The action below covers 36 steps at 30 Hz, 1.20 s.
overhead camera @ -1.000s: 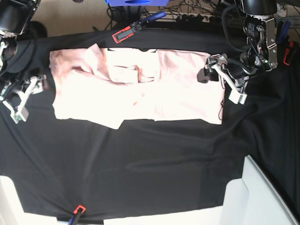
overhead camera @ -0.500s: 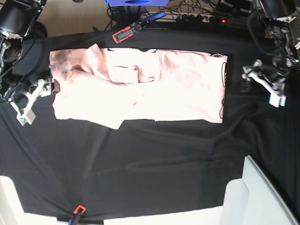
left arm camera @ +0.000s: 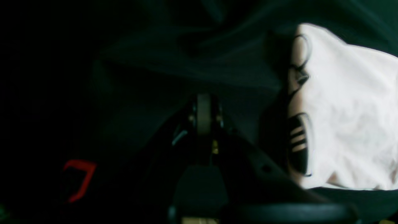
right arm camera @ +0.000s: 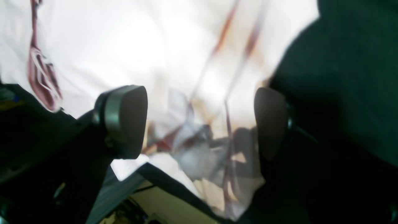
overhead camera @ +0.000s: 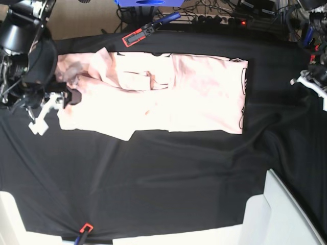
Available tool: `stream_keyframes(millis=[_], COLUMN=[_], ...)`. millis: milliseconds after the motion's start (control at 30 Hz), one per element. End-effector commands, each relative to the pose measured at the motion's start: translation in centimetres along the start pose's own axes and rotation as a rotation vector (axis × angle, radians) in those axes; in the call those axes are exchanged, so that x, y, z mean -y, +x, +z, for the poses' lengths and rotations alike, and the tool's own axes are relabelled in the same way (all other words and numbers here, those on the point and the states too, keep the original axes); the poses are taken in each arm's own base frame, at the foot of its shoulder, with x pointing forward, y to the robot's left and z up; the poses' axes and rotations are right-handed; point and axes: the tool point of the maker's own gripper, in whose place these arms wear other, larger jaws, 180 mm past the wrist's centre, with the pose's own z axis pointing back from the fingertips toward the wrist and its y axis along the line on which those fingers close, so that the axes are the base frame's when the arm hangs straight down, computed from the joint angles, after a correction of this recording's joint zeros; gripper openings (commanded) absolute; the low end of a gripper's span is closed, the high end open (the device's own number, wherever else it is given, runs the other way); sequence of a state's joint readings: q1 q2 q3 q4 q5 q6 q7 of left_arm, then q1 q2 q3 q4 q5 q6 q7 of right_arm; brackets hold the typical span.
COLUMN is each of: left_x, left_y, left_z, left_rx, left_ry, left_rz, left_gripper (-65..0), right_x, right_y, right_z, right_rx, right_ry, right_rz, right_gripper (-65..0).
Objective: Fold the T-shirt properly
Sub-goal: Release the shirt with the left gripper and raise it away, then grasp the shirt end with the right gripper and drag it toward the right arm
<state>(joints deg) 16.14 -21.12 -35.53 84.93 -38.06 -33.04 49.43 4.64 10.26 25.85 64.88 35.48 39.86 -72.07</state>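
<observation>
Shirt (overhead camera: 168, 92) lies on the bench (overhead camera: 168, 178) as a half-folded strip, still rumpled at my right; right tool (right arm camera: 199, 121) spread wide over that edge, left tool (left arm camera: 203, 115) clenched empty, well clear.

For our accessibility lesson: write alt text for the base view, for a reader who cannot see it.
A pale pink T-shirt, partly folded into a wide band, lies on a black tablecloth. The right hand is open at the shirt's edge on the view's left; the left hand sits apart on the right.
</observation>
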Motion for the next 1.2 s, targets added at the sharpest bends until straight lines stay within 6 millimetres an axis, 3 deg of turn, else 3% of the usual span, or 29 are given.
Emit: stream_keyframes(millis=[0, 167, 300, 400, 533, 767, 1167], left_x=[-0.7, -3.5, -4.9, -5.1, -5.0, -5.0, -5.0], left_y=[2.2, 2.6, 2.9, 3.1, 3.4, 3.5, 3.5], left_z=[0.9, 3.1, 4.1, 4.3, 4.2, 4.2, 4.1], left_rx=[0.063, 0.094, 0.113, 0.116, 0.119, 0.121, 0.121], left_ry=[0.014, 0.093, 0.13, 0.136, 0.133, 0.133, 0.131], left_rz=[-0.022, -0.004, 0.012, 0.008, 0.003, 0.003, 0.006], left_gripper=[-65.0, -65.0, -65.0, -65.0, -65.0, -65.0, -64.8], right_x=[1.1, 3.8, 4.6, 4.3, 2.4, 0.3, -1.4], right_y=[1.4, 1.2, 0.0, -1.0, -2.2, -3.1, -5.3], right_z=[1.2, 2.6, 2.6, 2.1, 0.3, -1.4, -1.9], right_rx=[0.038, 0.036, 0.006, -0.013, -0.027, -0.043, -0.082], right_ry=[-0.026, -0.073, -0.076, -0.063, -0.015, 0.036, 0.051], right_rz=[0.017, 0.001, -0.029, -0.041, -0.058, -0.073, -0.06], right_gripper=[-13.6, -13.6, -13.6, -13.9, -14.1, -14.2, -14.4])
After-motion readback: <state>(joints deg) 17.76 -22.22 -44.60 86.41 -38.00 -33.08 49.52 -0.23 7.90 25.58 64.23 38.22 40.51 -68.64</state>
